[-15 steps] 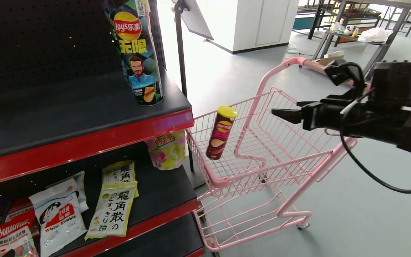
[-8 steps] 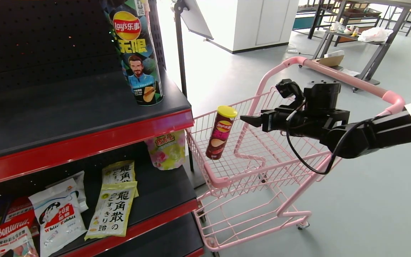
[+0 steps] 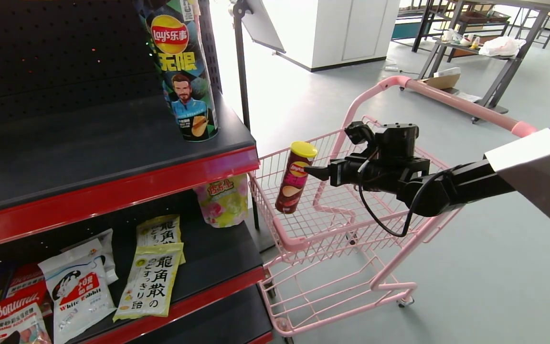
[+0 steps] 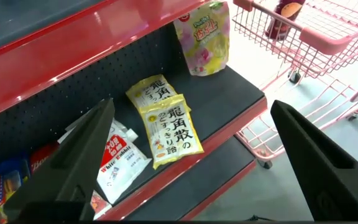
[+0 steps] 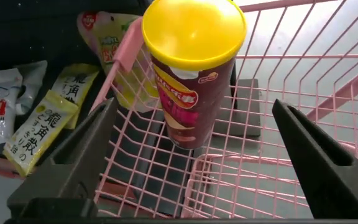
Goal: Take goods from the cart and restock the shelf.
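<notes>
Over the cart (image 3: 299,241), our right gripper (image 3: 311,170) is spread wide before the can (image 3: 295,177); our left gripper (image 4: 191,104) hangs just as wide by the shelf (image 4: 238,93)

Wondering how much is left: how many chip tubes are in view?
2: a maroon tube leaning in the pink cart, and a tall one standing on the upper shelf. More may be hidden.

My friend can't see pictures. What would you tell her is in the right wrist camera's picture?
A dark red chip can with a yellow lid stands in a pink wire cart, straight ahead of the open right gripper and framed by its two black fingers. Through the wires, yellow and white snack bags lie on a dark shelf.
</notes>
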